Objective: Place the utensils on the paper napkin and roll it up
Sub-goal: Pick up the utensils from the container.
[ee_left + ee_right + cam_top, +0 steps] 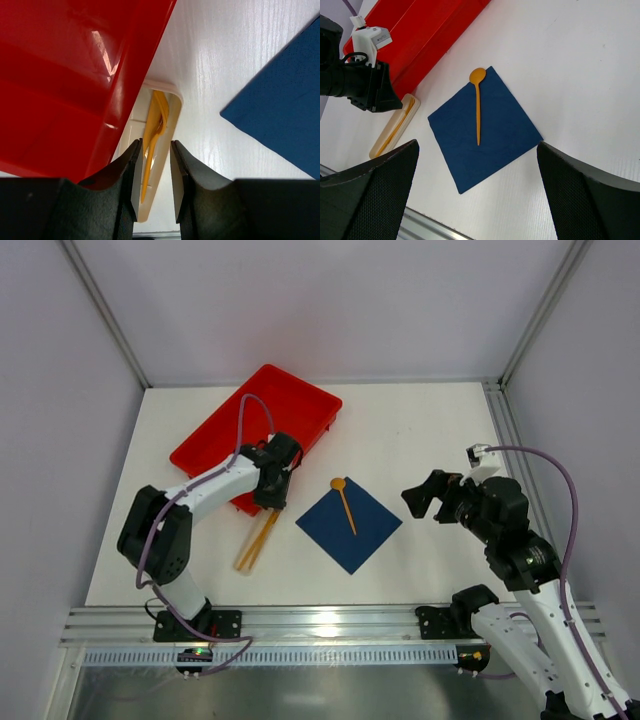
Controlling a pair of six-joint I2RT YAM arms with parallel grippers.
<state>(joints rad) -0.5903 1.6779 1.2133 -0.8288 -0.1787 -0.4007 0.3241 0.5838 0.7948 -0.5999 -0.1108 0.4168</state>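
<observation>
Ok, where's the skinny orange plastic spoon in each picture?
Top external: the slim orange plastic spoon lies near the middle, on the dark navy-blue square paper napkin.
Left wrist: not in it; only a napkin corner shows at right.
Right wrist: spoon near the middle, on the napkin.
Shared landmark: the napkin.

Left gripper (155,150): tight spot. The red tray (75,75) wall sits just beside one finger, with the beige strip (172,112) and orange cutlery (152,130) under my narrowly parted jaws. Bare table (420,430) is free between strip and napkin (365,532). Right gripper (422,498) is spread wide over clear table beside the napkin. Only the spoon (346,506) lies on the napkin.
</observation>
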